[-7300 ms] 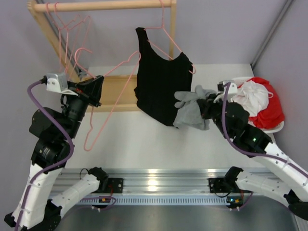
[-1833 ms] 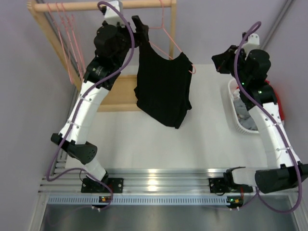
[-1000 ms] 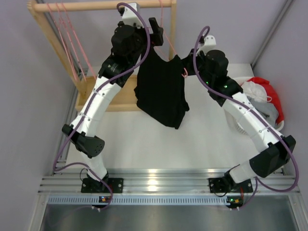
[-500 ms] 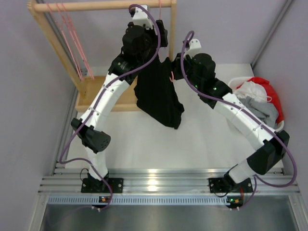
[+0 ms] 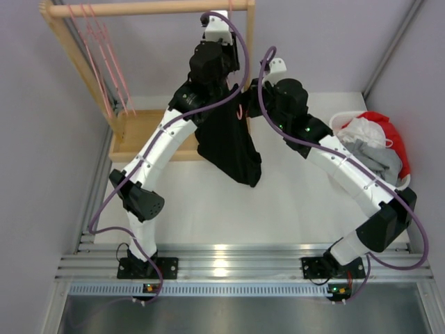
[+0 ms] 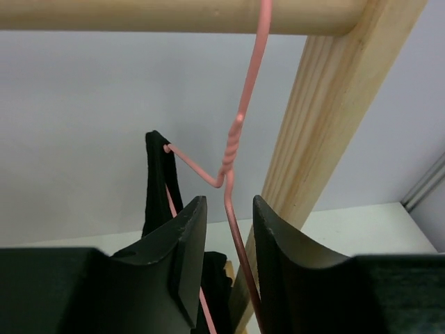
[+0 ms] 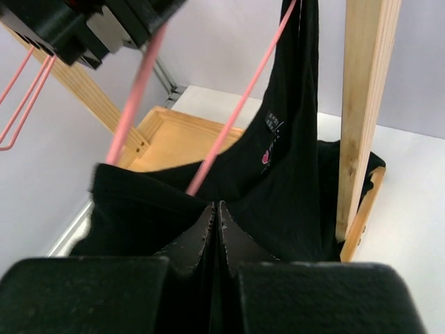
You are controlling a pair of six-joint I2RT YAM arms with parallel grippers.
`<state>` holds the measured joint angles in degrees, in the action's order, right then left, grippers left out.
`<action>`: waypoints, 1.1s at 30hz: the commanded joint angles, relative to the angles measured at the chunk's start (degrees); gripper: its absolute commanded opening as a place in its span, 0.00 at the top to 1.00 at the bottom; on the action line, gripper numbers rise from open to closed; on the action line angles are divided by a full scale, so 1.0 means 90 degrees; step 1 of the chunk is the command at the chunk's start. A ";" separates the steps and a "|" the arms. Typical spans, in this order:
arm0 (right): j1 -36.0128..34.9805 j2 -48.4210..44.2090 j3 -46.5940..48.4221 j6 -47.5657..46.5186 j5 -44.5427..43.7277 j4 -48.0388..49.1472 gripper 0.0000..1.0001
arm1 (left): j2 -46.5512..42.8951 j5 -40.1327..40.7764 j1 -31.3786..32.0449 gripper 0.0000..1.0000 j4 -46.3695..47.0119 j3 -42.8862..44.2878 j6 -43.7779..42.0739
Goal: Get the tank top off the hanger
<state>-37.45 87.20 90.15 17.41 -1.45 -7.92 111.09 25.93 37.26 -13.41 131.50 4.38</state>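
- L gripper [image 6: 229, 268]: fingers spread, gap open btwn them. They rise from the bottom centre of the L wrist view.
- Pink wire hanger [image 6: 233, 136] runs down thru that gap. Its twisted neck sits just above the fingertips; lower down the wire runs closer to the right-hand finger. Contact w/ either finger: can't tell.
- Hanger hook goes up over the wooden rod [image 6: 174, 14] along the top edge of the frame. A wooden post [image 6: 323, 125] stands just right of it.
- R gripper [image 7: 216, 212]: fingers pressed together, pinching a bunched fold of the black tank top [image 7: 292, 160], lower centre of the R wrist view.
- Tank top is on the hanger: one strap over the hanger's end at centre left of the L wrist view, body draped below both grippers.
- In the top view it hangs at upper centre, lower hem over the white table [image 5: 292, 202].
- Both arms meet at the garment's top, L gripper higher, near the rod.
- Light wood base tray [image 7: 174, 139] lies behind the garment.
- Spare pink hangers [image 5: 104, 56] hang at upper left of the top view, close together.
- Basket [image 5: 344, 184] w/ red, white and grey clothes sits at the right edge.
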 commanded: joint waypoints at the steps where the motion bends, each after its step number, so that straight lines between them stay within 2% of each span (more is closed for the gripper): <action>1: -0.0145 -0.0157 0.0189 -0.0010 -0.0063 0.0451 1.00 | -0.0282 0.0478 -0.0038 0.64 0.0610 0.0009 -0.0242; 5: -0.0145 -0.0274 0.0062 -0.0079 -0.0258 0.0441 1.00 | -0.0458 0.0595 -0.0038 0.78 0.0904 -0.0275 -0.0428; 6: -0.0145 -0.0333 0.0042 -0.0089 -0.0278 0.0451 1.00 | -0.0468 0.0653 -0.0038 0.89 0.0952 -0.0275 -0.0428; 8: -0.0155 -0.0421 -0.0045 -0.0089 -0.0355 0.0441 1.00 | -0.0497 0.0712 -0.0028 0.99 0.0982 -0.0266 -0.0672; 20: -0.0136 -0.1923 -0.0875 -0.0411 -0.1117 0.0451 0.95 | -0.0585 0.0927 -0.0048 1.00 0.1392 -0.0022 -0.1463; 26: -0.0067 -0.2325 -0.1217 -0.0606 -0.1401 0.0402 0.89 | -0.0975 0.0567 -0.0048 1.00 0.1422 -0.0069 -0.1454; 29: -0.0028 -0.2432 -0.1325 -0.0626 -0.1430 0.0353 0.81 | -0.1296 0.0400 -0.0048 1.00 0.1412 -0.0264 -0.1366; 30: -0.0028 -0.2452 -0.1364 -0.0635 -0.1440 0.0343 0.73 | -0.1395 0.0400 -0.0048 1.00 0.1421 -0.0353 -0.1337; 32: -0.0018 -0.2540 -0.1452 -0.0645 -0.1421 0.0353 0.64 | -0.1764 0.0332 -0.0048 1.00 0.1422 -0.0761 -0.1239; 33: -0.0009 -0.2550 -0.1471 -0.0665 -0.1430 0.0353 0.48 | -0.1883 0.0264 -0.0048 1.00 0.1634 -0.0909 -0.1220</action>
<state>-37.41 65.89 77.49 12.75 -13.13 -6.39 101.45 30.37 37.17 -6.39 125.60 -7.22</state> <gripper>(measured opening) 0.423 0.033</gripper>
